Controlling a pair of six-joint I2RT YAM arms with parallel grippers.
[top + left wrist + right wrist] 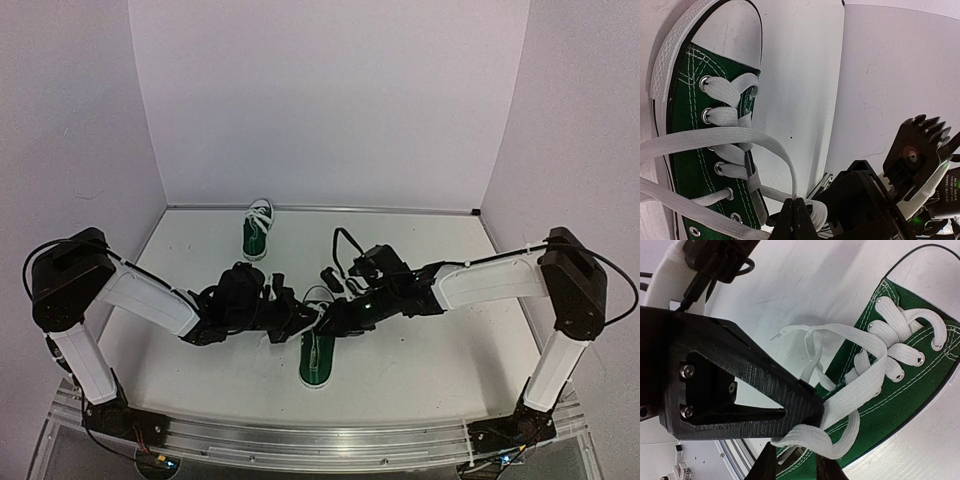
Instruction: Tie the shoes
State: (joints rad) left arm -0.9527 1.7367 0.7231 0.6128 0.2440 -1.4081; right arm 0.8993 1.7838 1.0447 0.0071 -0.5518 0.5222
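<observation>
One dark green sneaker point(317, 352) with a white toe cap lies near the table's front, toe away from me; its laces are loose. The second sneaker point(258, 231) stands at the back. My left gripper point(298, 318) is over the near shoe's lace end; in the left wrist view the shoe point(695, 165) sits at the left and the gripper point(795, 206) is shut on a white lace point(785, 165). My right gripper point(332, 316) meets it from the right. In the right wrist view its fingers point(797, 469) stand apart under a lace loop point(807, 436) held by the left gripper point(812, 407), beside the shoe point(910, 385).
White walls enclose the table on three sides. The metal front rail point(320, 440) runs along the near edge between the arm bases. Black cables point(345, 240) loop above the right wrist.
</observation>
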